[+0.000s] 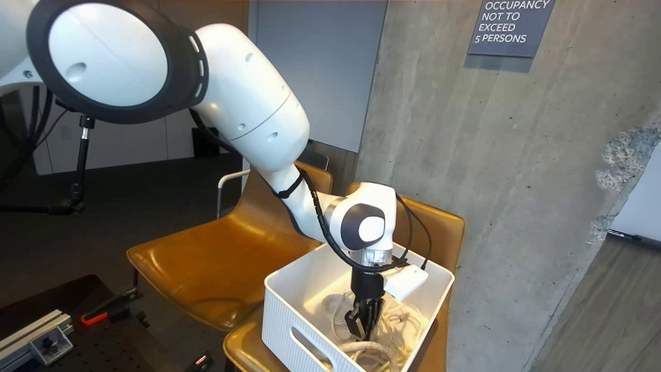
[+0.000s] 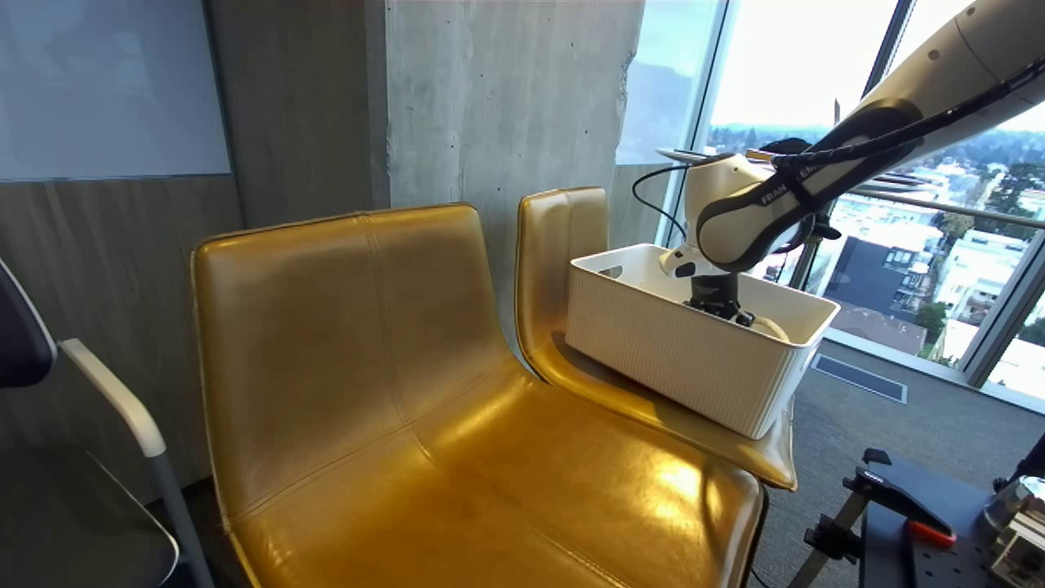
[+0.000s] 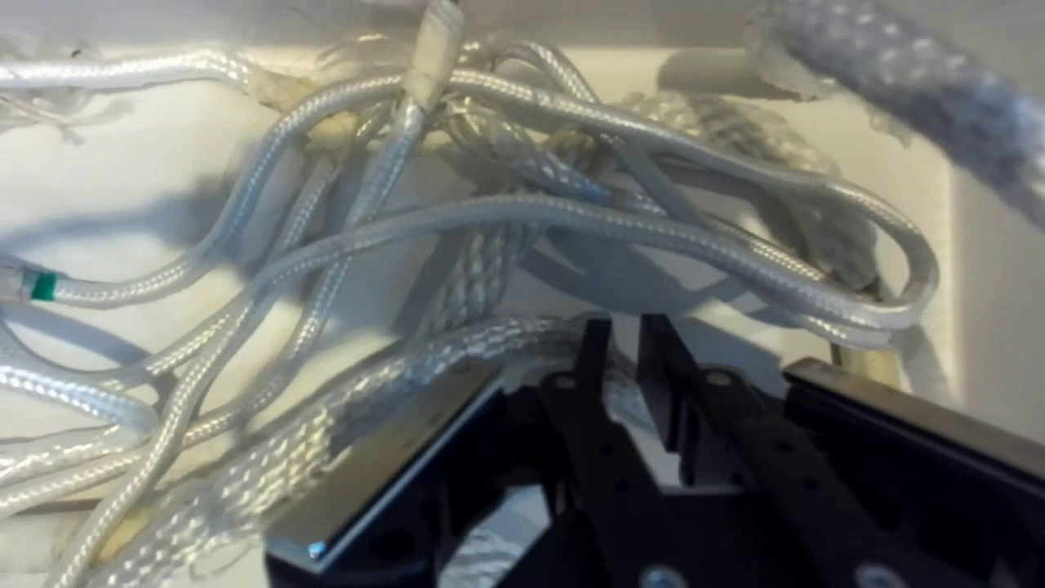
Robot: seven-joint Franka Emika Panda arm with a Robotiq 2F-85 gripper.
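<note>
In an exterior view, the gripper reaches down into a white box of ropes. In an exterior view, the box sits on a tan chair. In the wrist view, the fingers stand slightly apart, a thick rope running behind them.

The gripper was black; the braided ropes were whitish, one bearing a green band. The bin was white, vertically ribbed; the chair beneath was golden brown.

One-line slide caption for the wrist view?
End effector at a thick braided rope beside looping thinner cords, inside a white bin; grip unclear.
</note>
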